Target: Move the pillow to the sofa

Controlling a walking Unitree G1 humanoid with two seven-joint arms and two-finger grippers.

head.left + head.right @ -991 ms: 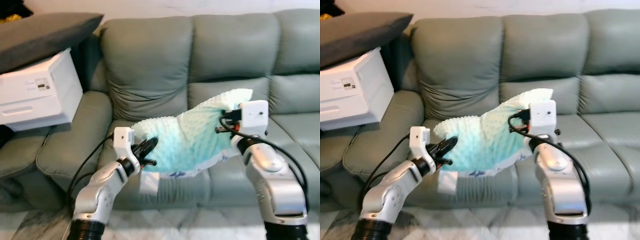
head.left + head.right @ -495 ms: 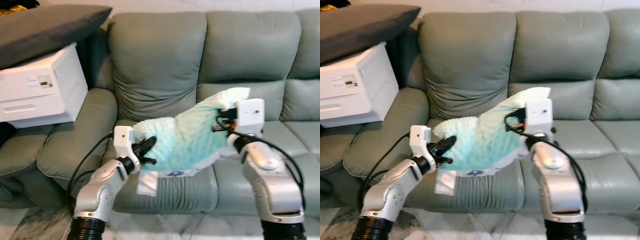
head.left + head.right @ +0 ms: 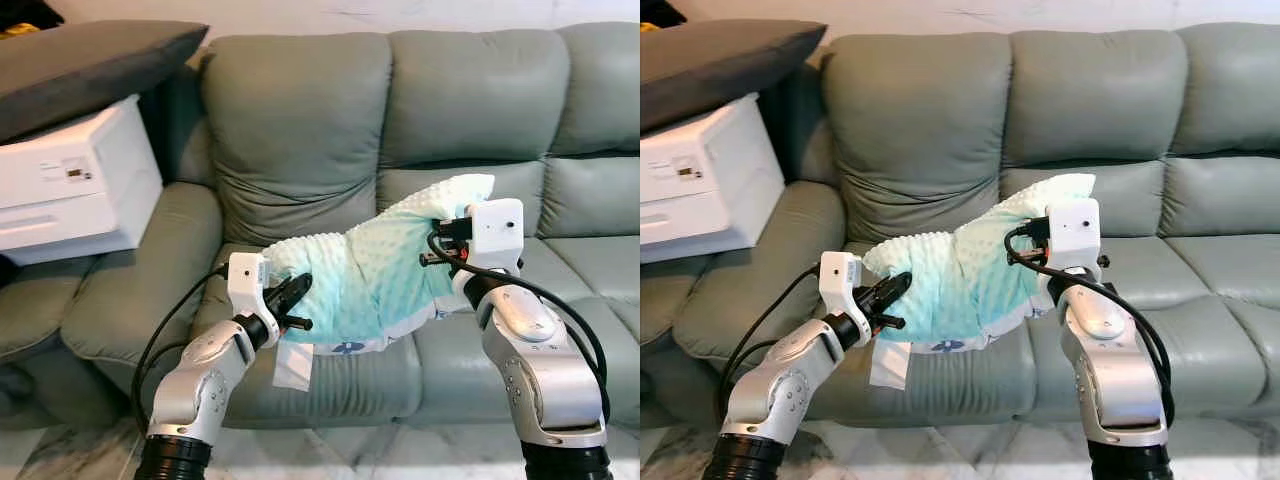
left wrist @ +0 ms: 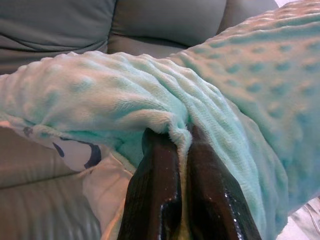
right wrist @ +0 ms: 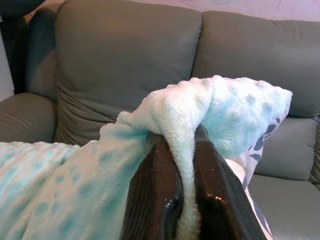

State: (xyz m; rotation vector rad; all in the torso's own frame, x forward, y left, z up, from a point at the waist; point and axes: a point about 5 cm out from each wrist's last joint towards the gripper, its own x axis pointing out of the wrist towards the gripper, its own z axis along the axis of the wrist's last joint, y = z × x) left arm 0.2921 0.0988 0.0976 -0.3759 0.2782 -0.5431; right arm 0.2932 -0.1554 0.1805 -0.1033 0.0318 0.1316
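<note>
Carrying the pillow [image 3: 385, 275] above the sofa [image 3: 300, 130] seat's front edge, left hand [image 3: 290, 300] and right hand [image 5: 186, 185] each pinch its fabric; lower both together, releasing only once it rests.

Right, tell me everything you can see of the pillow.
The pillow is soft, mint green and white, with a raised dotted plush top and a white printed underside carrying dark marks. A white tag or flap hangs from its lower edge. It is held up, sagging, above the seat of the grey-green sofa. The left gripper pinches its lower corner; the right gripper pinches its raised corner.
</note>
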